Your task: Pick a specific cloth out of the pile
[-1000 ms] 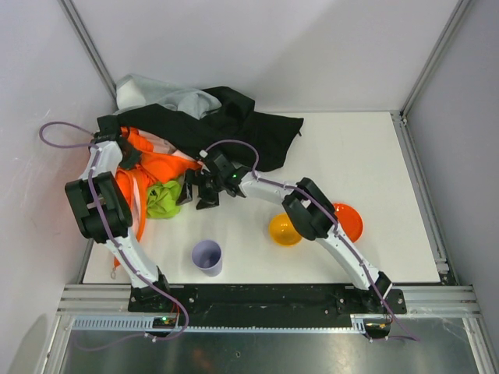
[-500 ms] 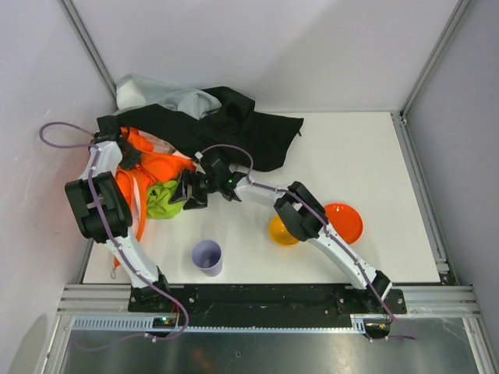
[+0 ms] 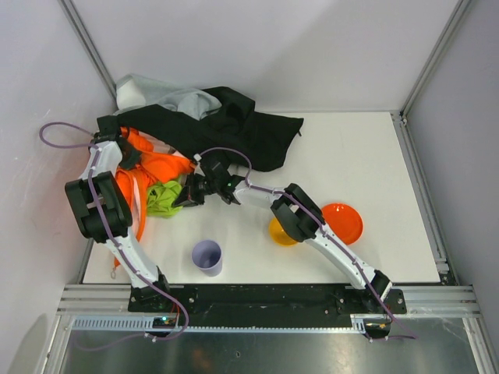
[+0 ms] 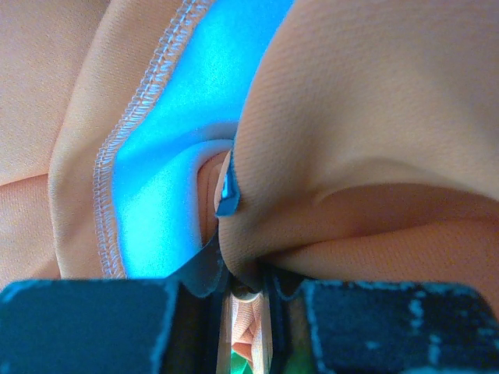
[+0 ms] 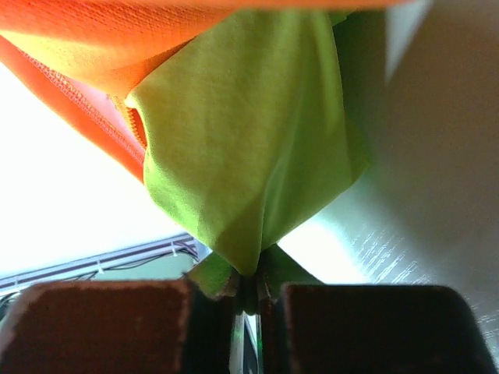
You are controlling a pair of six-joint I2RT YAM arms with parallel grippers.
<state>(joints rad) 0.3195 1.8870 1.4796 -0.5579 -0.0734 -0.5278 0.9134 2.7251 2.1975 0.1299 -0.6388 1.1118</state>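
Extraction is just starting. Overhead, the cloth [image 3: 162,199] is lying against the pile [image 3: 234,128]. Left wrist: left tool [image 4: 245,292] is clenching the orange garment [image 4: 374,117]. Right wrist: right tool [image 5: 248,292] is pinching the cloth [image 5: 249,156]; pulling it clear is not yet done.

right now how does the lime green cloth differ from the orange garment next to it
Colour: the cloth is lime green, the orange garment bright orange. Extent: the cloth shows as a small bunched patch; the orange garment spreads much wider, partly under the black garment. Grip: the right gripper is shut on the cloth, the left gripper on the orange garment. Both are soft fabric, pinched into folds.
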